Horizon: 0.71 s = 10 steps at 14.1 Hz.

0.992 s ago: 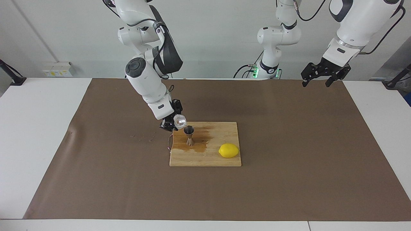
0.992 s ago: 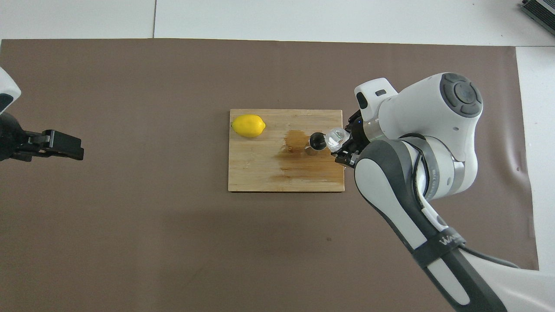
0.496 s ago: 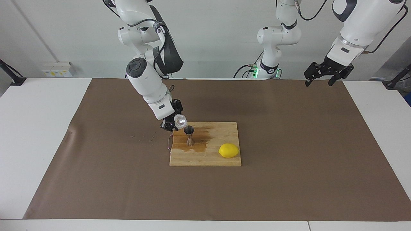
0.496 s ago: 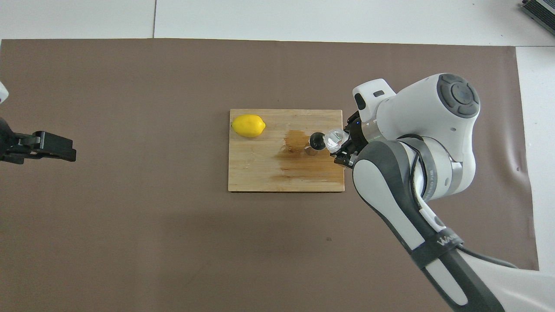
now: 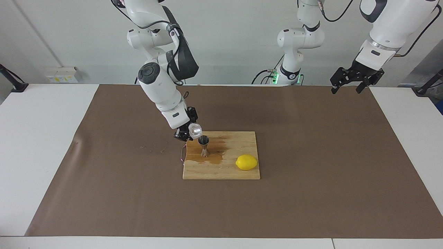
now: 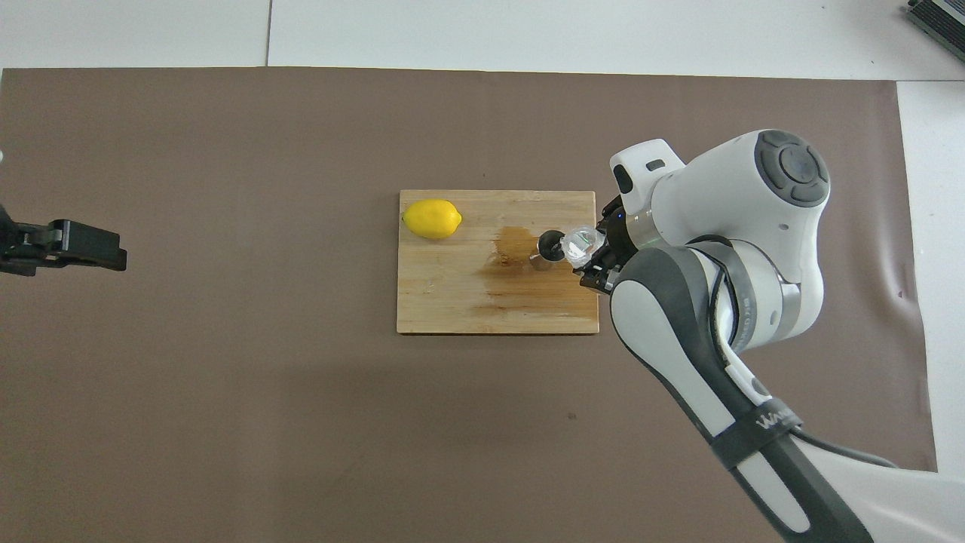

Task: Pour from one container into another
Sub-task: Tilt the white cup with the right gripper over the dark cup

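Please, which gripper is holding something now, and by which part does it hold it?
The right gripper holds the clear cup by its base end, tipped over the jigger. The left gripper is open and holds nothing.

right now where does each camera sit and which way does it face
Facing view: high across the table, looking at the robots; both arms cut off by the top edge, right gripper tipping the clear cup over the jigger, left gripper waiting aloft.
Overhead view: above the robots' end, looking steeply down; right arm, left gripper tip.
Shared: cutting board, lemon, cup, jigger.
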Tool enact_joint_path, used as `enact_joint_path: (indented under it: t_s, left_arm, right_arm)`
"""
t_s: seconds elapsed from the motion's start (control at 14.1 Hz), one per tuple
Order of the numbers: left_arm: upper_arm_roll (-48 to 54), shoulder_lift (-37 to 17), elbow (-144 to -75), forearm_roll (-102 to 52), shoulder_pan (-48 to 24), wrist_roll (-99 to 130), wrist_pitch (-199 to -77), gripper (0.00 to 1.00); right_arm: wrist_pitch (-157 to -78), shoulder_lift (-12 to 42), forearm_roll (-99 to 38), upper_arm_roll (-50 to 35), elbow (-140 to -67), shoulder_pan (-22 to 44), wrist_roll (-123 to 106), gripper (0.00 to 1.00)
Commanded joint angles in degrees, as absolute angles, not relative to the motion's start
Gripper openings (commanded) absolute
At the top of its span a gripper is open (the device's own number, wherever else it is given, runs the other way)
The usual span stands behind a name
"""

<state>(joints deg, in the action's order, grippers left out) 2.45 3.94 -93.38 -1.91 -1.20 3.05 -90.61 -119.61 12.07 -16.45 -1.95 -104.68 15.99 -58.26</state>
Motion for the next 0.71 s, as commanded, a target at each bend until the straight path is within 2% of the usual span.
enact_joint_path:
  t_s: [0.0, 0.64]
  left_arm:
    - [3.0, 5.4, -95.4, -2.4, -0.5, 2.9, -92.7, 1.0]
    - [2.9, 5.5, -95.8, -2.4, -0.7, 2.7, -92.3, 1.0]
  right_arm:
    - [-120.9, 12.0, -14.9, -2.2, -105.3, 15.8, -60.0, 0.25]
    - [-121.6, 11.9, -15.4, -2.3, -106.0, 15.0, -65.9, 0.25]
